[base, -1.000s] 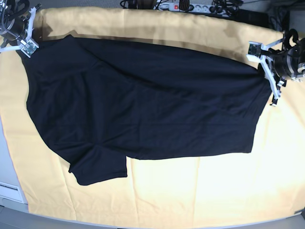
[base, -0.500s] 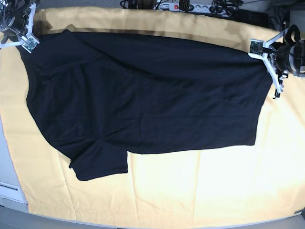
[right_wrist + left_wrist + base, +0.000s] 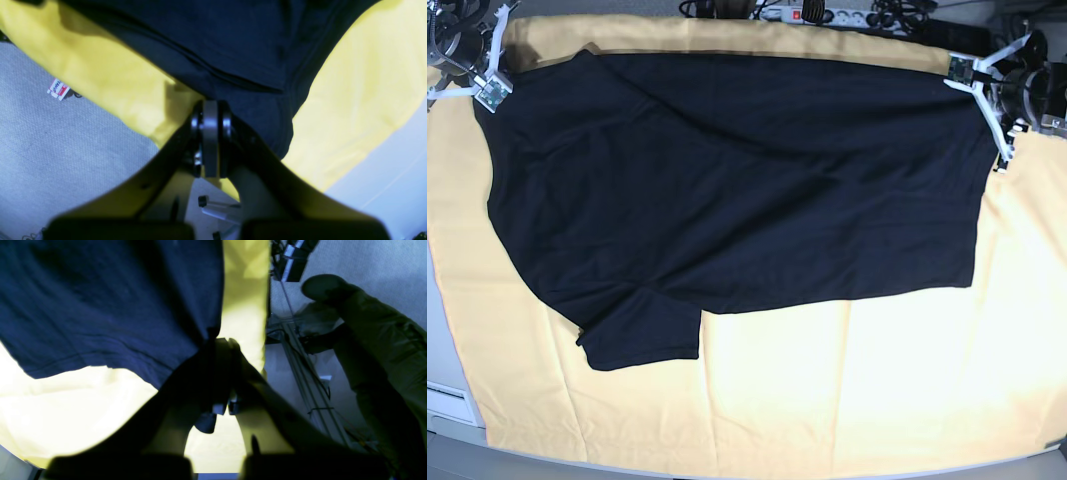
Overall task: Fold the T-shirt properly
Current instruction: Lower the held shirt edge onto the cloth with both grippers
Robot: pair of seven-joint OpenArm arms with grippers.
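Two grippers hold the T-shirt (image 3: 727,190) by its far edge, one at each upper corner of the base view, and we read the job as under way. The black shirt is spread wide across the yellow table cloth (image 3: 847,390), covering most of the upper two thirds of the frame. One short sleeve sticks out at the lower left. We see it already folded in half lengthwise, with a layer's edge running across the body. We judge that the cloth is being stretched flat, with the first fold already made.

At the upper left of the base view, our right gripper (image 3: 489,90) sits at the shirt's corner. Its wrist view shows the jaws pressed together with dark fabric gathered at their tips, so we take it as clamped on the T-shirt (image 3: 233,50), with the table cloth (image 3: 126,96) showing on either side of the shirt.

At the upper right of the base view, our left gripper (image 3: 999,150) meets the opposite corner. In its wrist view the fingers are in heavy shadow, yet the shirt's edge funnels straight into the closed tips (image 3: 217,343), so we read this one too as pinching the T-shirt (image 3: 110,306). Beyond the table cloth (image 3: 245,303), at the right of that view, a dim figure stands on the floor.
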